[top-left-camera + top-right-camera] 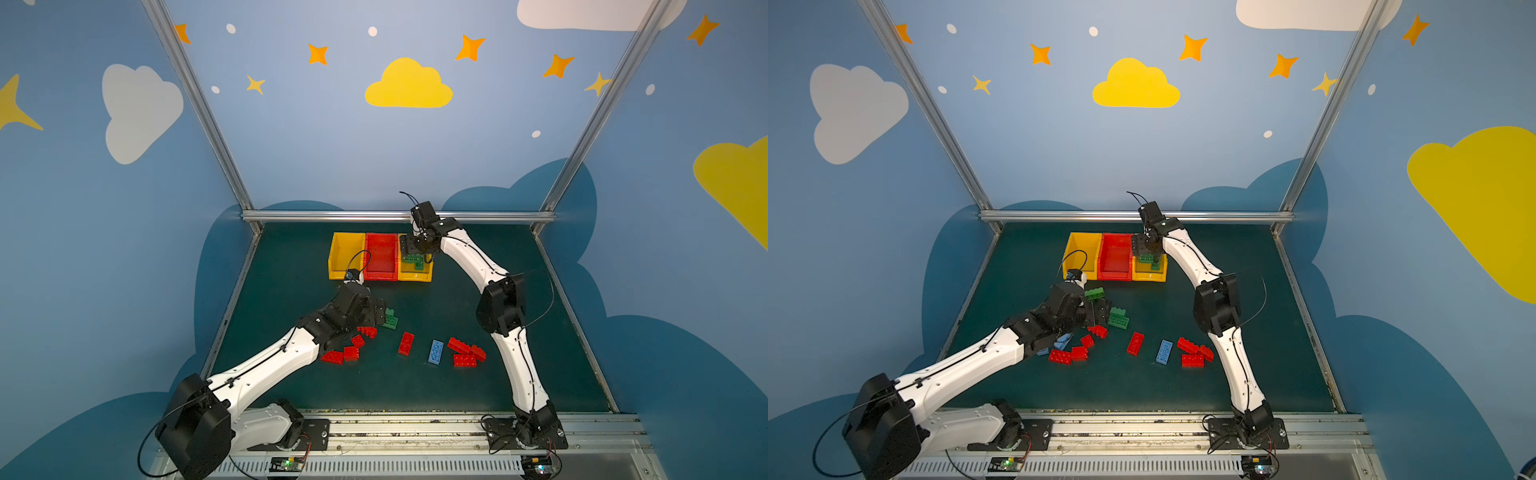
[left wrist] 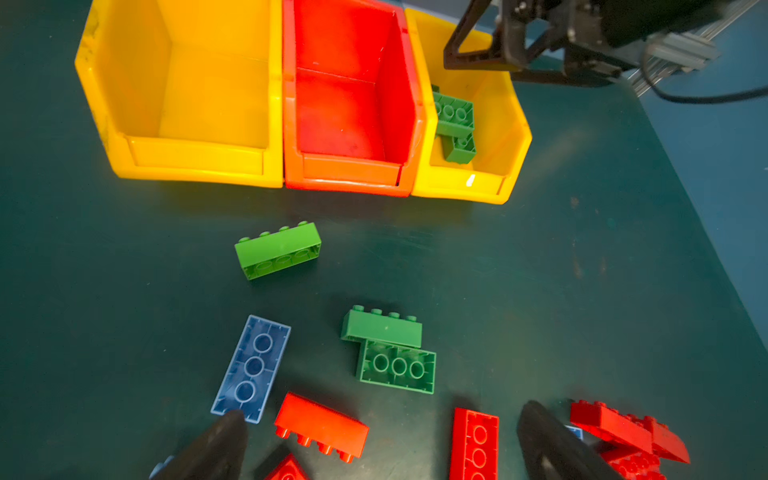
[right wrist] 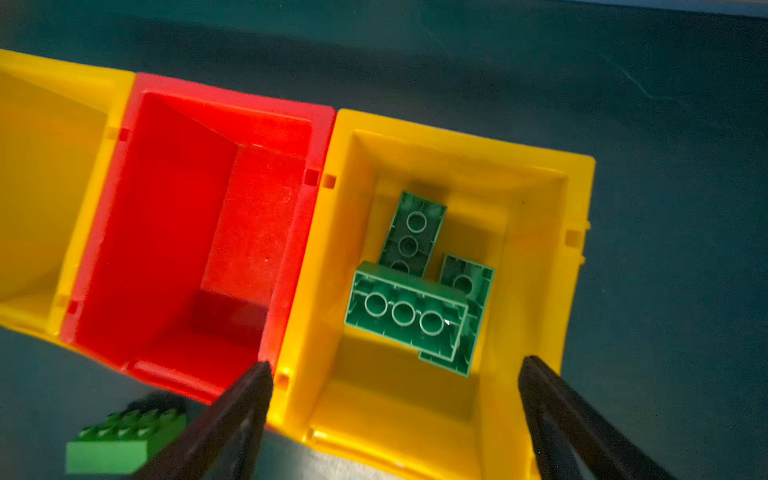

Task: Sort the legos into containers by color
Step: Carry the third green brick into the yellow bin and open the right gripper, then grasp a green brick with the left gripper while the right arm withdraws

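- A dark green surface (image 1: 415,390) carries three joined bins in a row at its far side: a left yellow bin (image 1: 338,251), a red bin (image 1: 380,255) in the middle, and a right yellow bin (image 1: 414,276).
- Three green bricks (image 3: 405,311) lie piled in the right yellow bin, hollow undersides up.
- The right fingers (image 3: 232,419) hang above that bin, spread wide apart, with nothing between them.
- The left fingers (image 2: 548,449) are spread just as wide and grip nothing. They are over a scatter of red bricks (image 2: 322,424) in front of the bins.
- Ahead of the left fingers, a light green brick (image 2: 277,251) lies on its side near the bins.
- Two dark green bricks (image 2: 397,370) lie touching each other, and a blue brick (image 2: 251,368) lies flat with one end at a fingertip.
- Both top views show more bricks toward the right arm: a single red brick (image 1: 406,343), a second blue brick (image 1: 435,352), and a red cluster (image 1: 464,353) of three bricks touching.
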Controlling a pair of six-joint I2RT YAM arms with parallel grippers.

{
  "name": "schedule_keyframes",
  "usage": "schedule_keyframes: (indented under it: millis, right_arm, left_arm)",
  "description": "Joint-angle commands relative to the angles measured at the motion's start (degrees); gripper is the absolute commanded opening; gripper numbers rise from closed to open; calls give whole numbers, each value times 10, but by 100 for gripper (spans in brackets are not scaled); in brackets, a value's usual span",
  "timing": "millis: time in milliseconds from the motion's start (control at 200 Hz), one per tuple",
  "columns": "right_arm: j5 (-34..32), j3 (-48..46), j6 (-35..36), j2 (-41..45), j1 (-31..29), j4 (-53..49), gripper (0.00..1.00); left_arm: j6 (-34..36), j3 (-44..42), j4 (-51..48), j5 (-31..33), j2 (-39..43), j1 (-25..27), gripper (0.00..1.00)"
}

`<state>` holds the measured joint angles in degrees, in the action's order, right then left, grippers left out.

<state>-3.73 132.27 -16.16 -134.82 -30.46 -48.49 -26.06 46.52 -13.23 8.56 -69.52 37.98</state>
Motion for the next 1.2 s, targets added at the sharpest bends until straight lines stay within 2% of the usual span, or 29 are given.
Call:
schedule_keyframes:
  millis: [0, 145, 350, 526, 641, 851, 1191]
  right_arm:
    - [13, -71, 2, 123, 1, -9, 92]
    - [32, -232, -15, 247, 0, 7, 92]
    - [74, -513, -41, 447, -1, 55, 94]
    - [82, -655, -56, 573, -3, 58, 95]
    - [91, -703, -57, 629, -3, 49, 95]
    - [74, -734, -58, 695, -1, 30, 95]
    - [79, -744, -53, 705, 0, 29, 95]
  left_arm:
    - [13, 18, -27, -6, -12, -2, 100]
    - [20, 26, -38, -27, -28, -2, 100]
    - [57, 49, -58, -45, -79, -2, 100]
    - [78, 73, -69, -44, -146, -2, 100]
    - [94, 93, -72, -46, -188, -2, 100]
    - [125, 148, -91, -39, -255, -6, 98]
    - [146, 202, -114, -68, -323, -30, 95]
